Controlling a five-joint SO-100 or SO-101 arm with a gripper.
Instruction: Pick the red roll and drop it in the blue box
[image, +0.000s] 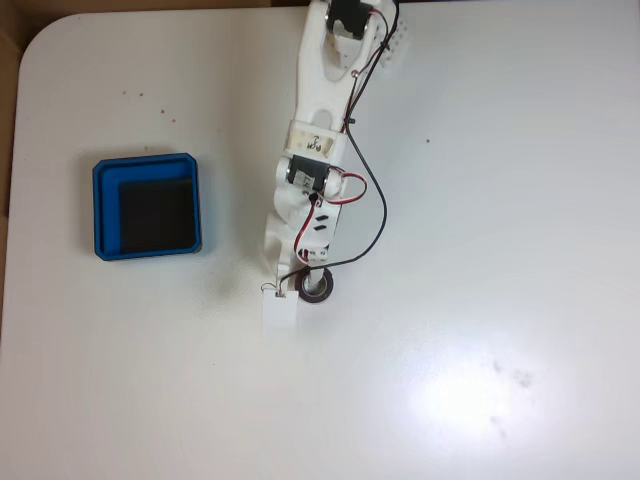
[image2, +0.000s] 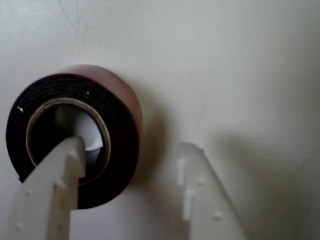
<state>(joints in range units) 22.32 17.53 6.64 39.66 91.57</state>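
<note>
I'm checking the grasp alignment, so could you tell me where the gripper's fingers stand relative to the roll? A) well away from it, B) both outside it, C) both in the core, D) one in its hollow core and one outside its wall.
D: in the wrist view one finger sits in the roll's core, the other outside its wall.

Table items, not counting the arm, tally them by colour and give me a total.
Red: 1, the roll
Blue: 1, the box
Total: 2
</note>
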